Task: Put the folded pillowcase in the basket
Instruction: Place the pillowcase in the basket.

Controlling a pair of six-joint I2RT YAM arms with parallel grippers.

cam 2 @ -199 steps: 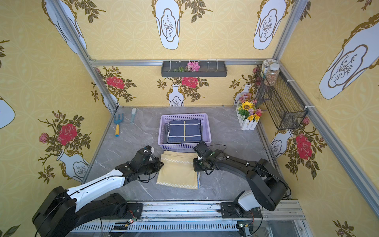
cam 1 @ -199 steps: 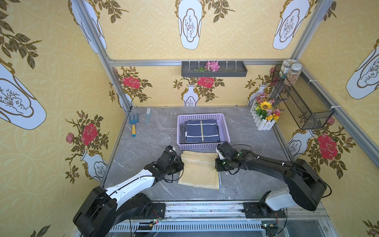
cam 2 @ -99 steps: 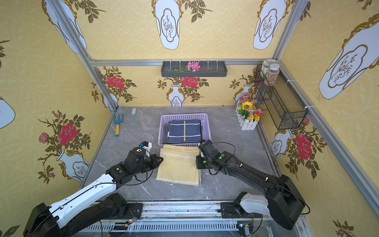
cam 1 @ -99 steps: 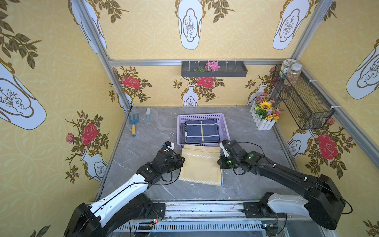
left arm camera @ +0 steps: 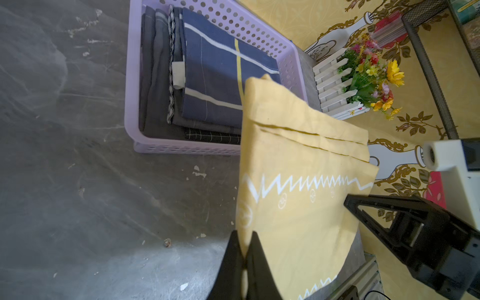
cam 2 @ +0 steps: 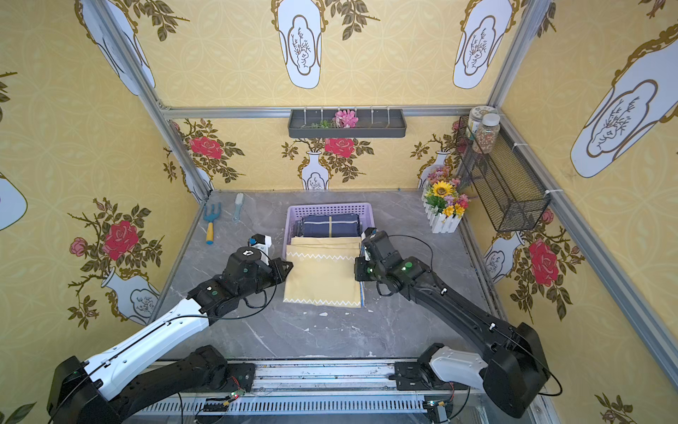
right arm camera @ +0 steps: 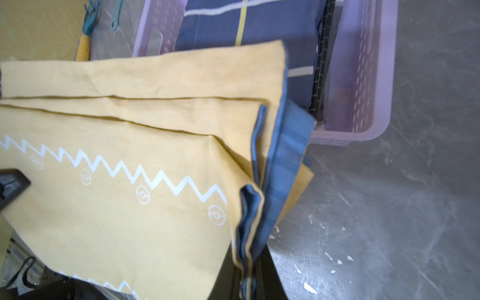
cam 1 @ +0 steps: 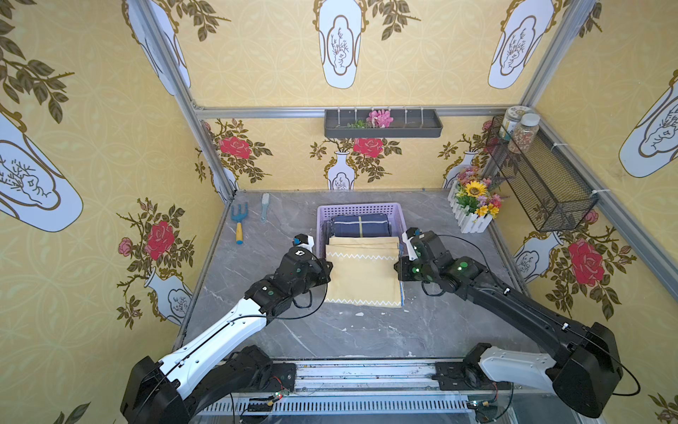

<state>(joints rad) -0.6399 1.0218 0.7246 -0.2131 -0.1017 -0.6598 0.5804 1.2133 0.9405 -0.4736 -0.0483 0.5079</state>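
My left gripper (left arm camera: 244,250) was clamped shut on the left edge of the pillowcase (left arm camera: 298,207), black fingers (left arm camera: 230,262) pinching the yellow cloth between them. My right gripper (right arm camera: 246,280) was closed the same way on the right edge, where the blue lining showed in the folds. In both top views the two grippers (cam 1: 327,268) (cam 1: 398,270) sat opposite each other with the pillowcase (cam 1: 363,273) stretched flat between them.

The pillowcase (cam 2: 323,275) was yellow and folded, with a white zigzag line near its far edge and another along its near edge. It was not in the basket (cam 1: 361,209) yet. Its far edge reached over the basket's near rim and hid it, and most of the cloth hung over the table (cam 1: 330,330) on the near side. I could not tell whether it touched the rim.

The basket (left arm camera: 131,91) was lilac with perforated walls and stood at the middle of the table, toward the far side. A folded navy cloth (cam 1: 361,225) with white and yellow stripes lay in it, on top of darker grey cloths (left arm camera: 155,78).

Far left on the table lay a garden fork (cam 1: 239,222) and a brush (cam 1: 265,205), well apart from the basket. Far right stood a flower box (cam 1: 475,205) with a white picket front. A black wire basket (cam 1: 539,180) holding jars (cam 1: 524,132) hung on the right wall.
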